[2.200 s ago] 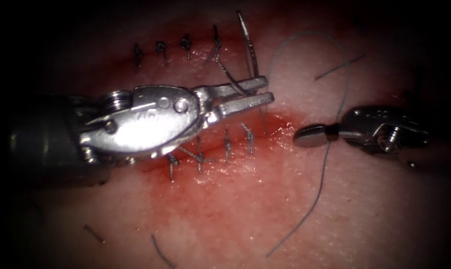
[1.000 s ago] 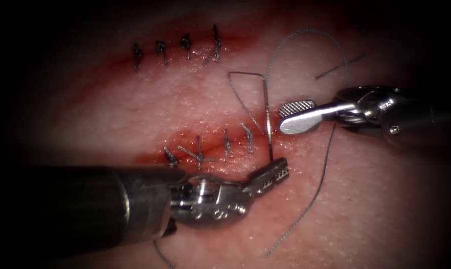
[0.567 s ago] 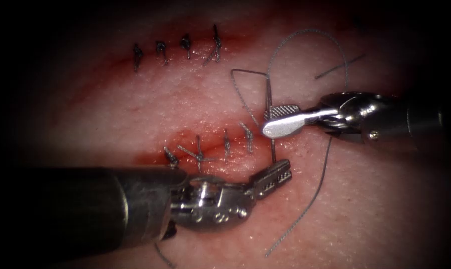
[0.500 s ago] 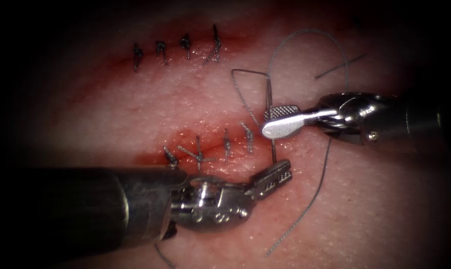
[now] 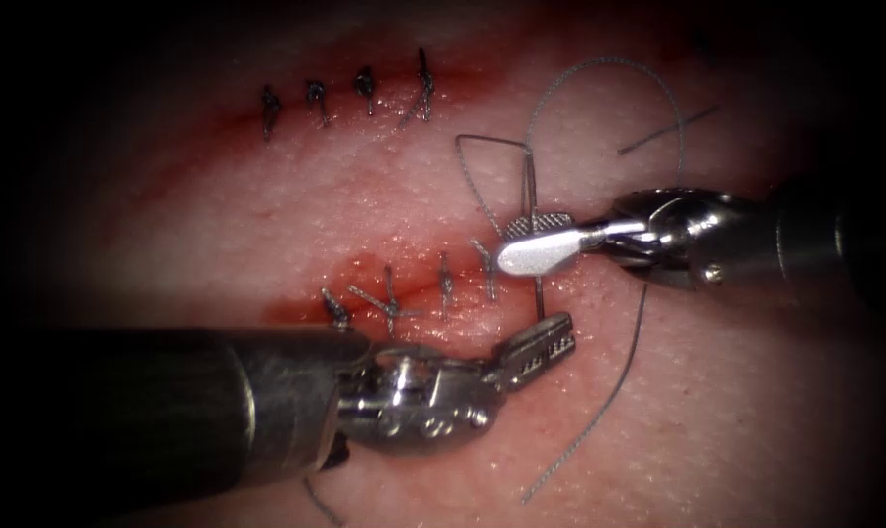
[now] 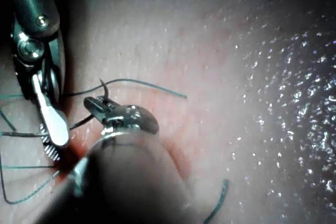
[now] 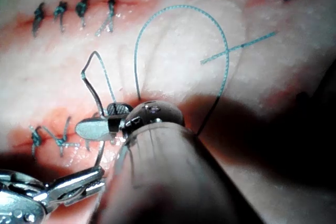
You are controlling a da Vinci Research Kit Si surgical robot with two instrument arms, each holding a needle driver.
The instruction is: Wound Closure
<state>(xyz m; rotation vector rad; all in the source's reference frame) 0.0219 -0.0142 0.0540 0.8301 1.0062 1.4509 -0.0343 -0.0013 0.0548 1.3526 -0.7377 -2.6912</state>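
Now the left claw [image 5: 551, 337] grips the needle [image 5: 537, 293] while the right claw [image 5: 529, 242] gapes around it, holding nothing.

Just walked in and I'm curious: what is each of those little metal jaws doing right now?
Left tool: jaws shut on the needle, below the cut.
Right tool: jaws open around the same needle, holding nothing.
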